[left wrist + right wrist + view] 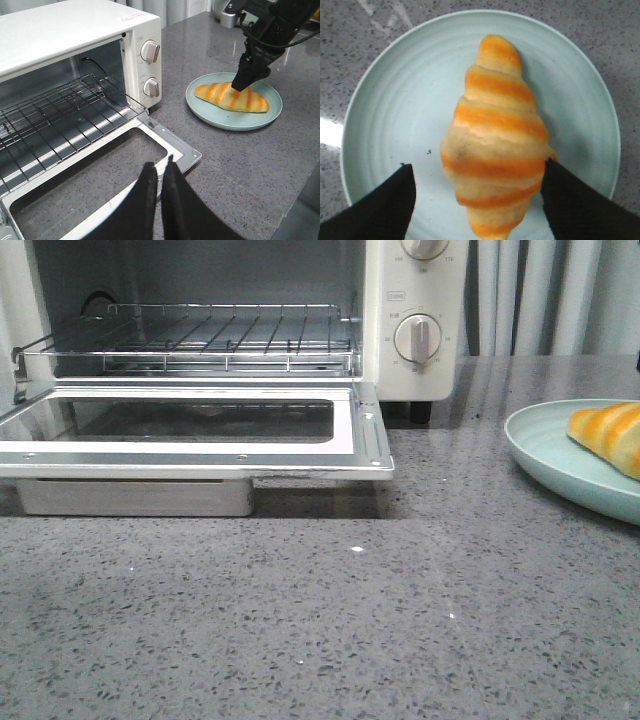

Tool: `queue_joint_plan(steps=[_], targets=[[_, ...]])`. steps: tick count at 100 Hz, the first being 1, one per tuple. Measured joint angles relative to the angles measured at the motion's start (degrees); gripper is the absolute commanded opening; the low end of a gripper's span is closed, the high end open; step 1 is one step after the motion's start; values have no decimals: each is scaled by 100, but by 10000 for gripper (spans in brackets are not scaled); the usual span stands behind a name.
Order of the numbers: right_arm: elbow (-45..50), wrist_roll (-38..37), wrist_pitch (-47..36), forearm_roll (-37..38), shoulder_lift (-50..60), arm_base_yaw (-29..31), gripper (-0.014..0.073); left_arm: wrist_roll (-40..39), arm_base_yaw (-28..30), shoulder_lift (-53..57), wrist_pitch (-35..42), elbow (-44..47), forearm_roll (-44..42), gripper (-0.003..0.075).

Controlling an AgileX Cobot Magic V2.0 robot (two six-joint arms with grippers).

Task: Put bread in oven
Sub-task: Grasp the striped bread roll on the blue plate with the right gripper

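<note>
We see the bread (496, 145), golden-orange with pale stripes, on a plate (395, 100); our right claw (477, 187) spread around it, left claw (161, 172) closed

The left gripper (161, 172) ends in two matte black fingers (145, 200) — broad at the base, tapering to narrow, rounded tips, their surfaces smooth and unmarked. The right gripper (477, 197) has the same dark fingers (382, 207), here with a faintly woven, cloth-like texture. Seen from the left wrist view, the right arm (272, 30) is black and blocky, with angular housings and thin black cables looping along it — no markings can be made out.
</note>
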State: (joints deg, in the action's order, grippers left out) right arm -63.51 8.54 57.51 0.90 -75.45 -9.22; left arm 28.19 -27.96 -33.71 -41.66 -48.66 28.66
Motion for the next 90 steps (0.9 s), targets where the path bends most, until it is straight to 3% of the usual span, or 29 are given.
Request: queue_joint_plan(steps=[64,73,90], targets=[[-122,-178,0,322,-1092,0,472,117,0,0,-36,13,14,-20],[-122,-178,0,321,-1101,0,414,125,0,0,-36,13,14,-20],[-122,-178,12,321,-1122,0,213,138,0,0,-36,13,14,-20]])
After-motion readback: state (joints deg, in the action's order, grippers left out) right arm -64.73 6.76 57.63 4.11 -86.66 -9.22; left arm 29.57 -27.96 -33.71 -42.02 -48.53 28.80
